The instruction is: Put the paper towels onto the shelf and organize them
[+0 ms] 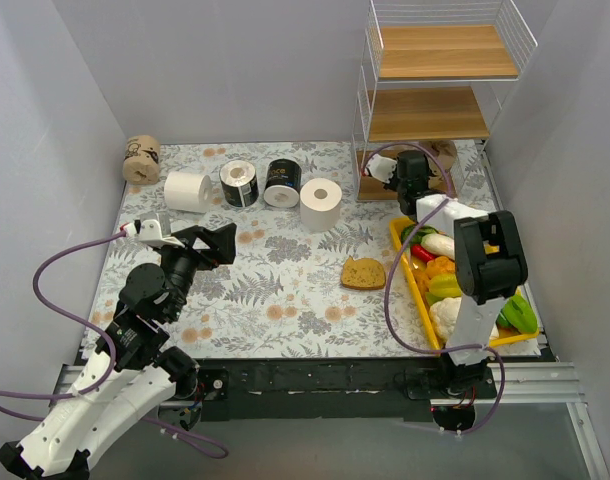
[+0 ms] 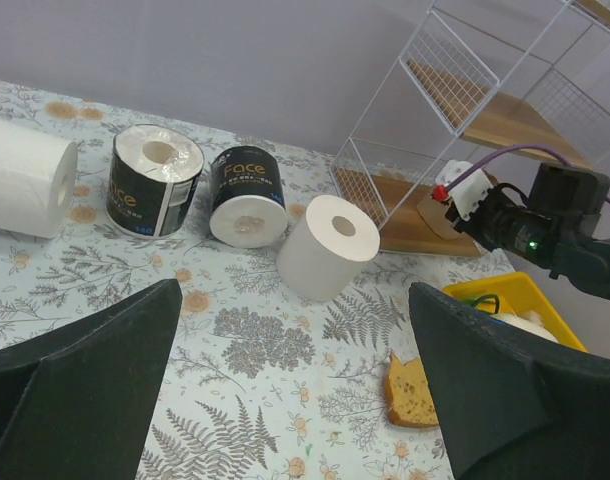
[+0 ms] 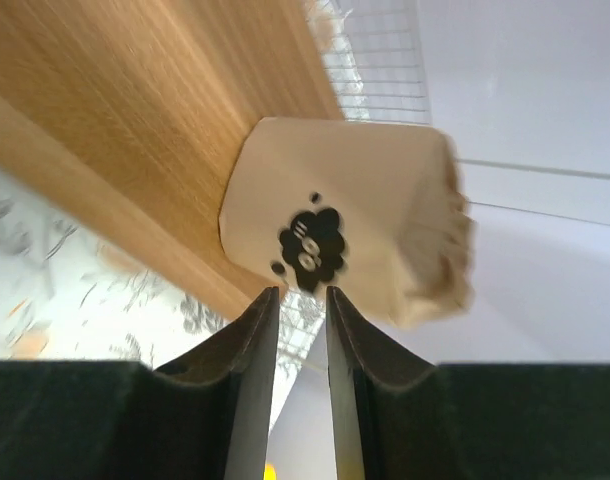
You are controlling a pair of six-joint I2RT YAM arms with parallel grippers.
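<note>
We see our right gripper (image 3: 302, 292) nearly closed and empty, the tan printed paper-towel roll (image 3: 345, 230) at twelve o'clock, by the light wooden shelf board (image 3: 135, 130) edge; our left gripper (image 2: 295, 290) spreads wide.

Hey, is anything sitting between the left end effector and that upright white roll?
Nothing visible: only bare tablecloth lies between the left end effector and the white roll. The bread slice sits off to the side.
</note>
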